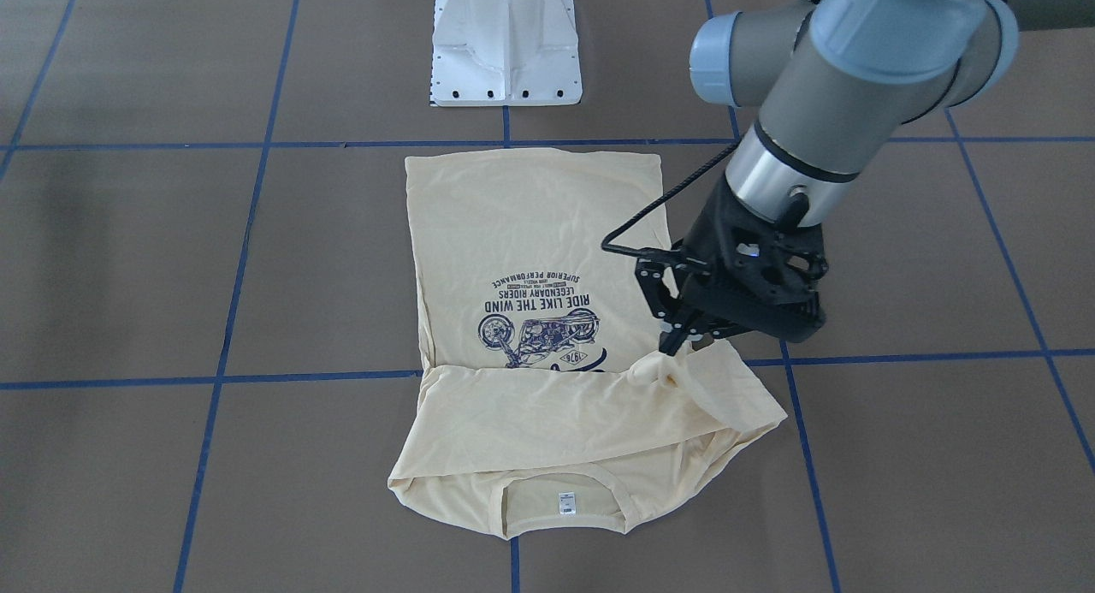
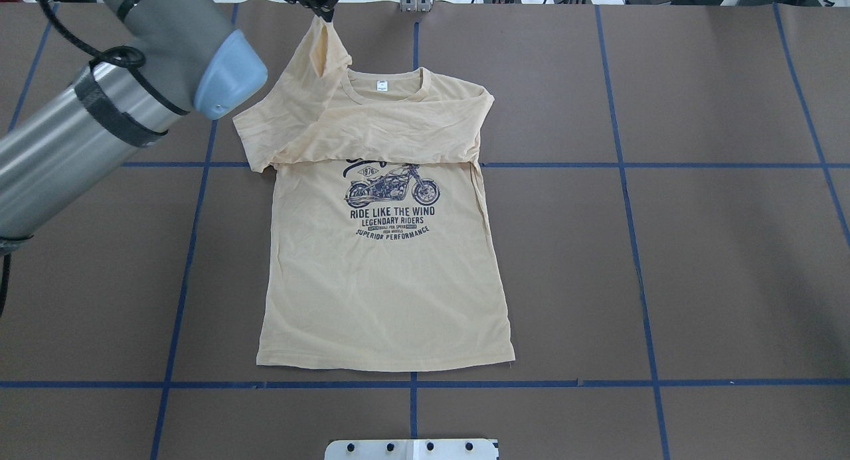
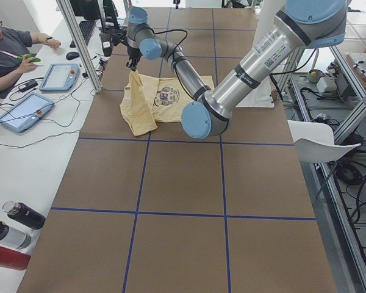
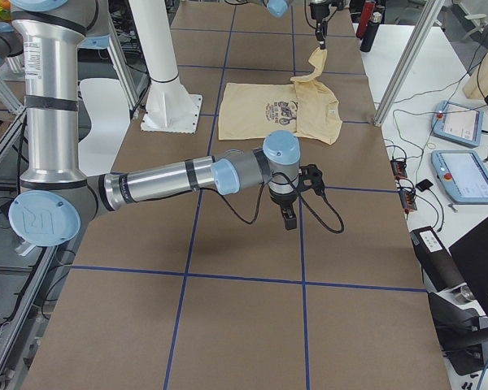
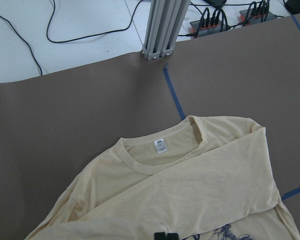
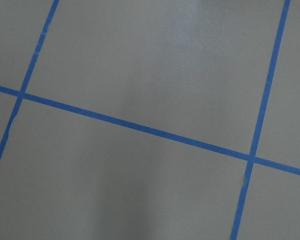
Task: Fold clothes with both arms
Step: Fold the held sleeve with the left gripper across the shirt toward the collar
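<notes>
Pinches sleeve (image 2: 322, 52) w/ L gripper (image 1: 676, 346) above shirt's (image 2: 385, 281) collar end, body flat below-right, long axis back toward base (image 1: 505, 54); can't tell R gripper's (image 4: 289, 219) state, well off shirt.

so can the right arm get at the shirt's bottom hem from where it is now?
Probably yes. The hem lies flat and uncovered nearest the base, the right gripper hangs over bare table off to one side, and the left gripper is away at the far sleeve.
</notes>
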